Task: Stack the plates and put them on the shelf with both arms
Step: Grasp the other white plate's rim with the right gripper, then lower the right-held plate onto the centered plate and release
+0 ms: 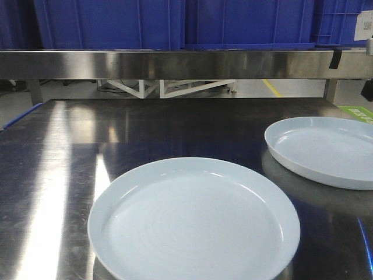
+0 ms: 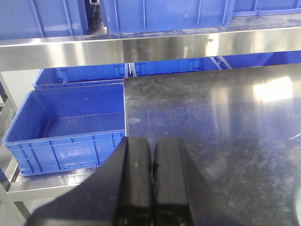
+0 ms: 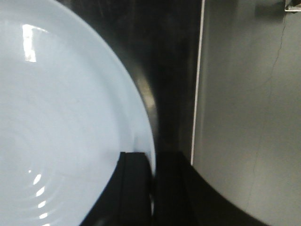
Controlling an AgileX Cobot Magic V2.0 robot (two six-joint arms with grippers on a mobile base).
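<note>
Nearest in the exterior front-facing view lay a large round plate (image 1: 192,224). It was glossy pale bluish-white and shallow, with a low upturned rim and faint concentric rings in its well. It sat flat on the dark, scuffed steel desk (image 1: 87,151), which threw back the light in long streaks. Farther back on the right lay the second plate (image 1: 326,149), of the same make. It lay apart from the first and was cut by the frame's edge. Behind the desk ran the shelf (image 1: 175,63), a flat brushed stainless rail carrying blue plastic crates (image 1: 116,23).

In the left wrist-mounted view, the left gripper (image 2: 151,141) hung over the desk near its edge. Its matte black fingers (image 2: 136,183) were clenched together on nothing, with only a thin dark seam between them. Beyond it, on a lower tier of the shelf, stood an open-topped blue crate (image 2: 66,127), rectangular with ribbed outer walls.

In the right wrist-mounted view, the right gripper (image 3: 153,160) looked straight down on the second plate, which lay close to the desk's pale edge, with grey floor (image 3: 249,117) beyond. Its black fingers (image 3: 134,188) were pressed onto that plate's rim, and a pale sliver showed in the slit between them.
</note>
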